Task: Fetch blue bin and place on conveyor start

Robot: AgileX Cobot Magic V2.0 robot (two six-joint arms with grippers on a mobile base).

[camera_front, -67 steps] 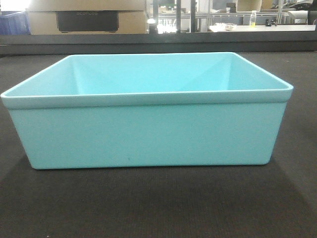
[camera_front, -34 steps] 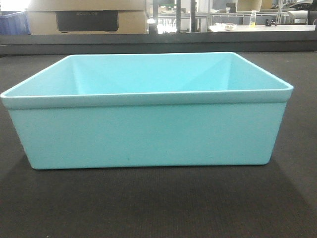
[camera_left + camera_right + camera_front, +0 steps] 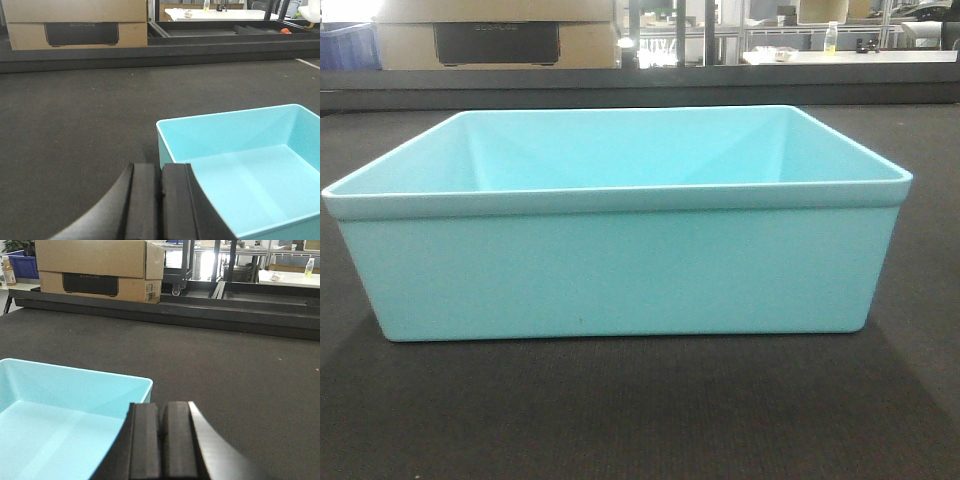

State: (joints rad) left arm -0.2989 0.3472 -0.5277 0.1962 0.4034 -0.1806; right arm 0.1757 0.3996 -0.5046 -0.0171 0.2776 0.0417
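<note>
— Two grippers in view, one bin. Where was the blue bin?

— Sat flat on the conveyor start, upright, nothing in it, filling most of the front view. I saw dark belt on all sides of it.

— Left arm pose?

— Left gripper was low at the bin's left end, pointing forward over the belt. Its two dark fingers were pressed together, nothing between them. The bin lay to its right, and the right-hand finger overlapped the near rim corner. Contact? I couldn't tell.

— Right arm?

— Mirror of that. Right gripper low at the bin's other end, fingers closed on each other, holding nothing. The bin lay to its left; the rim corner ended right at the left finger. Touching or just beside, couldn't say.

— Background?

— Cardboard box beyond the belt's far edge, white table further back.
</note>
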